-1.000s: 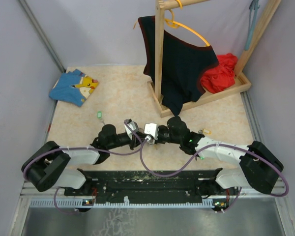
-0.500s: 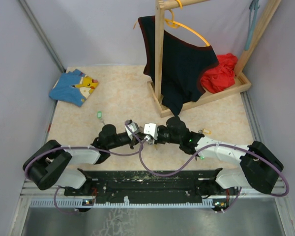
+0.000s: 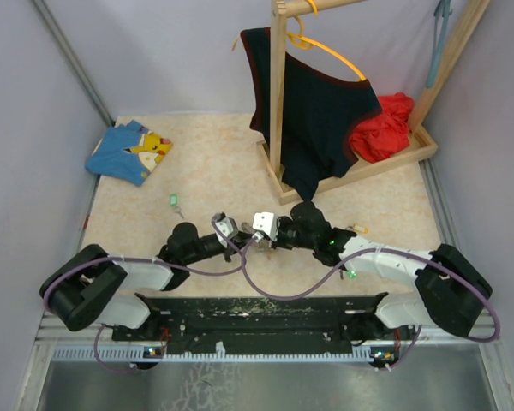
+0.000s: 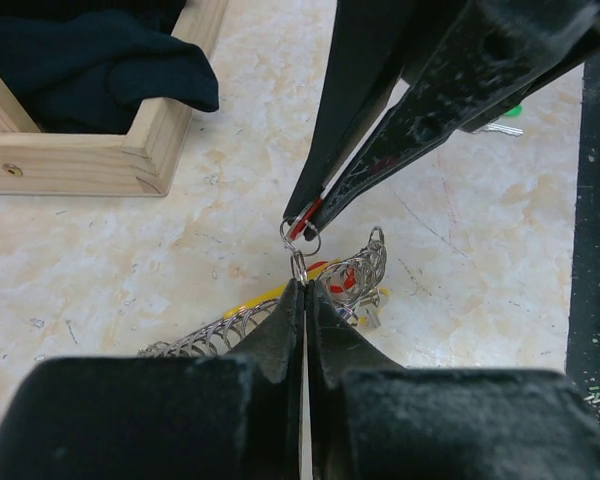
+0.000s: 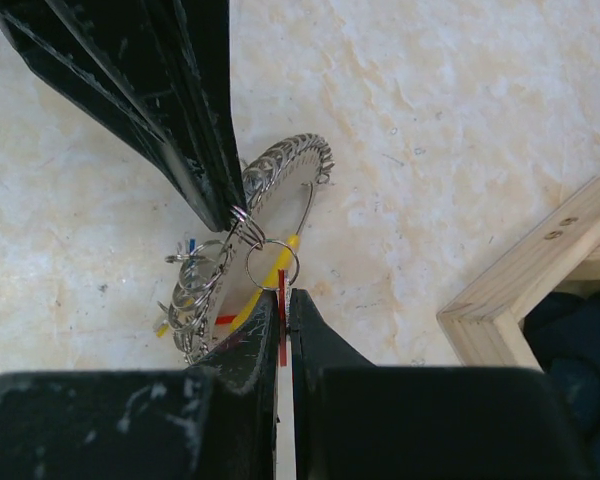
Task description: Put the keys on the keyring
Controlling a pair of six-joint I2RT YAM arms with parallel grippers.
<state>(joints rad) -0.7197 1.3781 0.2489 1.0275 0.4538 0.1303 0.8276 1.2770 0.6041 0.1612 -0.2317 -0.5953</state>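
Observation:
The keyring (image 5: 280, 170), a yellow loop with a silvery coil and several small rings, hangs just above the table between the two grippers. My left gripper (image 4: 302, 284) is shut on one of its small silver rings (image 4: 298, 265). Seen from the right wrist, the left fingers (image 5: 195, 130) come in from the upper left. My right gripper (image 5: 282, 295) is shut on a red-headed key (image 5: 281, 325), whose split ring (image 5: 272, 265) touches the keyring's rings. From above, both grippers meet tip to tip, left gripper (image 3: 237, 239), right gripper (image 3: 255, 241). A green key (image 3: 174, 201) and another key (image 3: 357, 229) lie loose on the table.
A wooden rack base (image 3: 351, 175) stands behind the grippers, its corner (image 4: 150, 160) near the left fingers. A dark garment (image 3: 313, 120) hangs on an orange hanger, red cloth (image 3: 385, 128) lies in the base, and a blue shirt (image 3: 128, 152) sits far left.
My left gripper has closed onto a ring of the keyring, and its wrist has drawn back a little toward the left. The right gripper stays shut on the red key.

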